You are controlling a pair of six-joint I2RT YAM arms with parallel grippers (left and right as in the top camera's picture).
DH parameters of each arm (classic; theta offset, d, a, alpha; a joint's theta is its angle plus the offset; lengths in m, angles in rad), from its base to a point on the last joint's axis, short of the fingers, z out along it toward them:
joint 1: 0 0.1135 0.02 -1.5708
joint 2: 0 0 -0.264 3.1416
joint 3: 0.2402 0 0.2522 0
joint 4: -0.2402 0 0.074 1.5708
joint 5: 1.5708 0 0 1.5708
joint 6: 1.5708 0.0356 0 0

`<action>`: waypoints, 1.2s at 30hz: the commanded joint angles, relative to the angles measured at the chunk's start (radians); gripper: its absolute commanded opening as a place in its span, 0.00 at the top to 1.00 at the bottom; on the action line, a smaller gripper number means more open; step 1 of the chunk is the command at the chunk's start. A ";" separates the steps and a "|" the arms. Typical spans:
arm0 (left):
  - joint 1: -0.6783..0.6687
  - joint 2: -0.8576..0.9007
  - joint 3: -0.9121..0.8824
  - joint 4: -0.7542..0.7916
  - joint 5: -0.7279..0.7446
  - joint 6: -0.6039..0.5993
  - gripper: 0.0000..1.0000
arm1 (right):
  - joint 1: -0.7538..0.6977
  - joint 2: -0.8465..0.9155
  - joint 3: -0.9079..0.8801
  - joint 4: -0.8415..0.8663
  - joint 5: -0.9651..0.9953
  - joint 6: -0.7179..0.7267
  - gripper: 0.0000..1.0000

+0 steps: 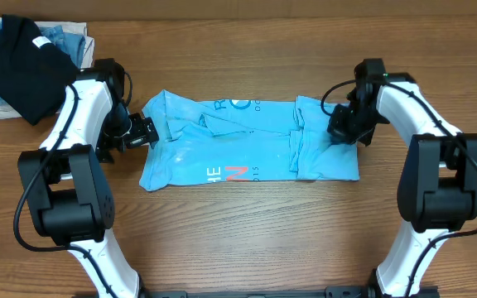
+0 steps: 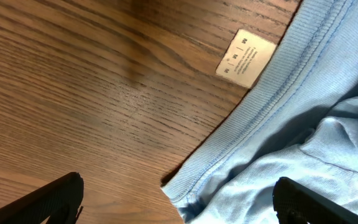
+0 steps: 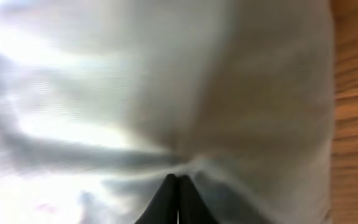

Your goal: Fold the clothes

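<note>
Left tool (image 2: 179, 208): jaws spread wide, holding nothing. It hangs low over the collar (image 2: 263, 106) end of the t-shirt (image 1: 247, 149), one finger above bare wood and the other above blue cloth; whether either finger touches cannot be told. A small white label (image 2: 246, 57) lies flat on the wood just outside the collar rib. Right tool (image 3: 178, 199): fingers pressed together with a pinch of the t-shirt's pale cloth gathered at their tips, at the garment's right end. T-shirt: light sky-blue, lying crosswise in the middle of the surface (image 1: 247, 248), partly folded and creased, with white lettering (image 1: 214, 174) and a red-orange mark (image 1: 237, 172) showing along its near edge. Its left end is just beside the left tool and its right end is under the right tool. Open room: a broad stretch of bare wood on the near side, between the two arm bases, and a narrower bare strip on the far side. Black folded shirt (image 1: 19, 62) on top of denim-blue and white garments (image 1: 66, 37): stacked at the far left corner, well apart from the t-shirt and close to the left arm.
</note>
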 commanded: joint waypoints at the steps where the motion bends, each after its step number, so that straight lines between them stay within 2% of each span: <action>1: -0.002 -0.013 -0.002 0.002 0.011 -0.021 0.00 | -0.004 -0.098 0.069 0.005 -0.142 -0.012 0.88; 4: -0.002 -0.013 -0.002 0.008 0.011 -0.021 0.00 | 0.004 -0.108 0.069 0.043 -0.192 -0.026 0.75; 12: -0.002 -0.013 -0.002 0.005 0.011 -0.021 0.00 | 0.064 -0.021 0.040 0.111 -0.189 -0.026 0.74; 21: -0.002 -0.013 -0.002 0.001 0.011 -0.021 0.00 | 0.165 0.101 0.009 0.178 -0.192 -0.025 0.80; 24: -0.002 -0.013 -0.003 0.001 0.011 -0.020 0.00 | 0.175 0.095 0.024 0.173 -0.192 -0.002 0.93; 25: -0.002 -0.013 -0.003 0.001 0.011 -0.020 0.00 | 0.174 0.090 0.043 0.156 -0.193 0.005 0.96; 31: -0.002 -0.013 -0.003 0.001 0.011 -0.021 0.00 | 0.114 0.001 0.233 -0.051 -0.158 -0.024 0.94; 33: -0.002 -0.013 -0.003 0.002 0.011 -0.021 0.00 | 0.083 -0.039 0.323 -0.146 -0.113 -0.053 0.78; 35: -0.002 -0.013 -0.003 0.001 0.011 -0.021 0.00 | 0.052 -0.070 0.399 -0.230 -0.037 -0.061 0.31; 36: -0.003 -0.013 -0.003 0.001 0.011 -0.021 0.00 | 0.032 -0.085 0.436 -0.272 0.020 -0.061 0.11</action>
